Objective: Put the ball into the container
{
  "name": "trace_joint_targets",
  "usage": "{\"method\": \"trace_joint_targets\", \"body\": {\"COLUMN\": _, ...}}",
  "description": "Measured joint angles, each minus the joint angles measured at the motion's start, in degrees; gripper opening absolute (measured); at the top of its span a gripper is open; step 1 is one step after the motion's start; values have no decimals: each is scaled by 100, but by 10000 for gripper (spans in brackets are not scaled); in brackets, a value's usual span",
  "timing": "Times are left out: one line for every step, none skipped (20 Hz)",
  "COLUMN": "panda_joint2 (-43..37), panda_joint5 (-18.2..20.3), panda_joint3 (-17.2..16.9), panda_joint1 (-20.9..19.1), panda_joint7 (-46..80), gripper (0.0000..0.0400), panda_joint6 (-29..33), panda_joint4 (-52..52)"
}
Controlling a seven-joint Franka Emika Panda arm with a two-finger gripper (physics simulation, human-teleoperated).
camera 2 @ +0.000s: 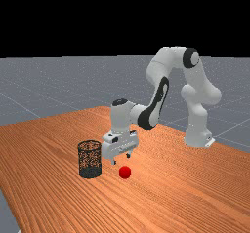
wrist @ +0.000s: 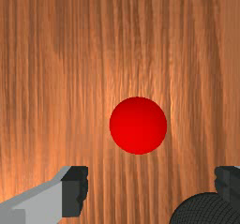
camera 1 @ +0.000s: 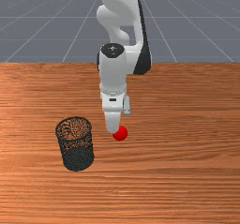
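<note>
You have a plain, glossless red ball [camera 2: 125, 172] and a black wire-mesh basket [camera 1: 78, 159], its wall a fine crisscross. Your surface [camera 1: 187, 124] is orange-brown, streaked with darker wood grain. Your arm [camera 2: 171, 56] is white with black patches; your hand [camera 2: 121, 159] is white and grey, charcoal at the tips. Pale lines grid the blue-grey floor [camera 1: 37, 31].

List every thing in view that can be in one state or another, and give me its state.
Ball: on the table, outside the container, not gripped.
Container: upright, open at the top.
Gripper: open, raised above the table, holding nothing.
Arm: bent, reaching out over the table.
</note>
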Motion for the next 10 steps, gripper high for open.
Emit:
{"method": "trace_joint_targets", "body": {"panda_joint2": 40, "panda_joint5": -1, "panda_joint3": -1, "panda_joint1": 1, "panda_joint7": 1, "gripper": 400, "panda_joint6": -42, "panda_joint4": 38}}
{"method": "trace_joint_targets", "body": {"panda_joint2": 76, "panda_joint5": -1, "panda_joint3": -1, "panda_joint1": 1, "panda_joint7": 1, "gripper": 400, "panda_joint6": -52, "panda_joint4": 61}}
{"method": "trace_joint_targets", "body": {"panda_joint2": 66, "panda_joint5": 2, "panda_joint3": 1, "panda_joint1": -10, "panda_joint7": -20, "gripper": 400, "panda_joint6": 29, "panda_joint4": 13}}
{"method": "trace_joint_targets", "body": {"panda_joint2": 43, "panda_joint5": 1, "panda_joint3": -3, "panda_joint1": -15, "panda_joint7": -20, "gripper": 400, "panda_joint6": 31, "panda_joint4": -26}}
{"method": "trace_joint_targets", "body": {"panda_joint2": 20, "panda_joint5": 7, "panda_joint3": -18, "panda_joint1": 37, "panda_joint7": 128, "gripper": 400, "panda_joint6": 126, "panda_joint4": -84}}
{"method": "trace_joint_targets", "body": {"panda_joint2": 18, "panda_joint5": -2, "panda_joint3": -10, "panda_joint1": 111, "panda_joint7": 232, "gripper": 400, "panda_joint6": 125, "panda_joint4": -86}}
{"method": "trace_joint_targets", "body": {"panda_joint2": 26, "panda_joint5": -11, "panda_joint3": -11, "panda_joint1": 255, "panda_joint7": 496, "gripper": 400, "panda_joint6": 116, "panda_joint4": -71}}
{"method": "trace_joint_targets", "body": {"panda_joint2": 42, "panda_joint5": -28, "panda_joint3": 14, "panda_joint1": 423, "panda_joint7": 718, "gripper": 400, "panda_joint6": 101, "panda_joint4": -42}}
{"method": "trace_joint_targets", "body": {"panda_joint2": 65, "panda_joint5": -46, "panda_joint3": 46, "panda_joint1": 591, "panda_joint7": 920, "gripper": 400, "panda_joint6": 79, "panda_joint4": 2}}
{"method": "trace_joint_targets", "body": {"panda_joint2": 83, "panda_joint5": -64, "panda_joint3": 86, "panda_joint1": 717, "panda_joint7": 1021, "gripper": 400, "panda_joint6": 63, "panda_joint4": 36}}
